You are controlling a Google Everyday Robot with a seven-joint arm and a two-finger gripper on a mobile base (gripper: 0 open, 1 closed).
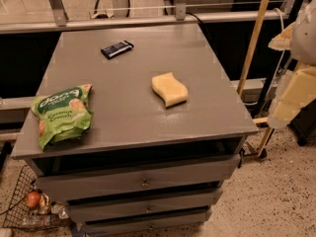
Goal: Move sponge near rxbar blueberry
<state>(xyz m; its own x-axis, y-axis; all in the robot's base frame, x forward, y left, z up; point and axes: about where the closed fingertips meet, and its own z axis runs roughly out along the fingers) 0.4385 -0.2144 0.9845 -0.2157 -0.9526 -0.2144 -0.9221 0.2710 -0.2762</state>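
The pale yellow sponge (pixel 169 89) lies on the grey cabinet top (pixel 133 117), right of centre. The rxbar blueberry (pixel 117 49), a dark navy bar, lies at the far side of the top, up and left of the sponge. My gripper (pixel 291 90) with cream fingers hangs off the right edge of the view, beyond the cabinet's right side and well apart from the sponge. It holds nothing that I can see.
A green chip bag (pixel 62 114) lies at the front left of the top. Drawers (pixel 143 181) sit below. A wire basket with items (pixel 29 206) is on the floor at left. A wooden pole (pixel 254 38) leans at the right. A metal rail (pixel 128 21) runs behind.
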